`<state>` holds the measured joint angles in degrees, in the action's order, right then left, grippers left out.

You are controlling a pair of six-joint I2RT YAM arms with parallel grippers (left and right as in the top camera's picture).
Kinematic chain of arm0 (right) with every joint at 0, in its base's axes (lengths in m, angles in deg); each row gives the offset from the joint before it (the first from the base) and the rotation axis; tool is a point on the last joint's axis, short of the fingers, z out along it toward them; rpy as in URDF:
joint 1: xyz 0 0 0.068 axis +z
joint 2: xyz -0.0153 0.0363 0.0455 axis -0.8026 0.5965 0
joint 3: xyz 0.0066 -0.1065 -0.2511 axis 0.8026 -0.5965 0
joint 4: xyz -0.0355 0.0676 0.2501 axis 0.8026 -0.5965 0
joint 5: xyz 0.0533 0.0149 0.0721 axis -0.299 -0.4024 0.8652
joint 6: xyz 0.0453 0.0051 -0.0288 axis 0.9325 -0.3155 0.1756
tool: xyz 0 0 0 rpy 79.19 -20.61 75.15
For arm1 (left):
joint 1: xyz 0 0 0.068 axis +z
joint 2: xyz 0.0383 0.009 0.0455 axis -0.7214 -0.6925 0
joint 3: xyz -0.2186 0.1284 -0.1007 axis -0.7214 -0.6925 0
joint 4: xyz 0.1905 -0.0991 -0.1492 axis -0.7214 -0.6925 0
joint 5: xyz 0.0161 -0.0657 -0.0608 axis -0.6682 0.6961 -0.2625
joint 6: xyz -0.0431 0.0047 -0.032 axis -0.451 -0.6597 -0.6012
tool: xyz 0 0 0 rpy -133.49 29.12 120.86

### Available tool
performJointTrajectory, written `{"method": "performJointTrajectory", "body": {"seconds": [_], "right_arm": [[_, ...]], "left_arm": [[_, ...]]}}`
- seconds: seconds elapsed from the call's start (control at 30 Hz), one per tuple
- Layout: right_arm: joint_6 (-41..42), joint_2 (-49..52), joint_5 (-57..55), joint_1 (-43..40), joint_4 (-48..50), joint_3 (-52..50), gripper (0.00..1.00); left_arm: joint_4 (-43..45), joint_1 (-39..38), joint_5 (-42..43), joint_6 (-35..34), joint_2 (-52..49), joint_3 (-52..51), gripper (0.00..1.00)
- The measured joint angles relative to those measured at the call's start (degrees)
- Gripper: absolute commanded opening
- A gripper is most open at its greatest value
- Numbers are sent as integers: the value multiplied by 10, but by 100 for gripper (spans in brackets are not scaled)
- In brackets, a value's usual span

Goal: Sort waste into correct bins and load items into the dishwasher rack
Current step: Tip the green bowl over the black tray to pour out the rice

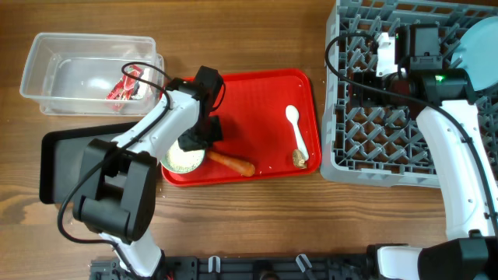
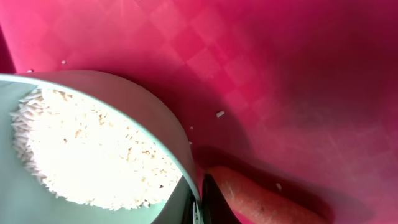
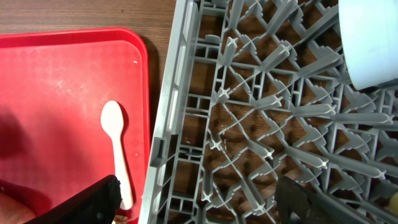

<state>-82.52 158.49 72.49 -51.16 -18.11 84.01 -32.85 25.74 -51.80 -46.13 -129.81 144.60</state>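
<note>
A pale green bowl [image 1: 180, 161] holding white rice [image 2: 93, 149] sits at the front left of the red tray [image 1: 261, 101]. My left gripper [image 1: 196, 141] is shut on the bowl's rim [image 2: 198, 208], one finger inside and one outside. An orange carrot [image 1: 232, 163] lies right beside the bowl, also in the left wrist view [image 2: 261, 199]. The white spoon [image 1: 296, 131] and a small brown bit [image 1: 299, 159] lie at the tray's right. The red-and-white wrapper [image 1: 124, 85] is in the clear tub [image 1: 54, 54]. My right gripper [image 3: 199, 202] is open and empty above the grey rack [image 1: 373, 132].
The black tray [image 1: 58, 159] lies left of the red tray, partly under my left arm. A pale blue plate [image 1: 478, 50] stands in the rack's far right corner. A few loose rice grains lie on the red tray [image 2: 220, 114]. The spoon shows in the right wrist view [image 3: 117, 146].
</note>
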Motion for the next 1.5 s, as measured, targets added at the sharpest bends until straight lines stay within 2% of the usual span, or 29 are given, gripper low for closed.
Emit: {"method": "performJointTrajectory", "body": {"seconds": [0.13,0.3,0.5,0.67,0.87,1.13,1.27,1.5], "right_arm": [[0,0,0,0,0,0,82],[0,0,0,0,1,0,82],[0,0,0,0,2,0,82],[0,0,0,0,2,0,82],[0,0,0,0,2,0,82],[0,0,0,0,2,0,82],[0,0,0,0,2,0,82],[0,0,0,0,2,0,82]], "left_arm": [[-9,20,1,0,31,0,4],[-39,80,-2,5,104,0,4],[-64,163,-6,38,165,0,4],[-62,236,23,77,175,0,4],[-34,348,126,132,175,-1,4],[-23,490,344,236,175,-12,4],[-11,545,437,278,175,-41,4],[57,611,540,306,175,-116,4]]}}
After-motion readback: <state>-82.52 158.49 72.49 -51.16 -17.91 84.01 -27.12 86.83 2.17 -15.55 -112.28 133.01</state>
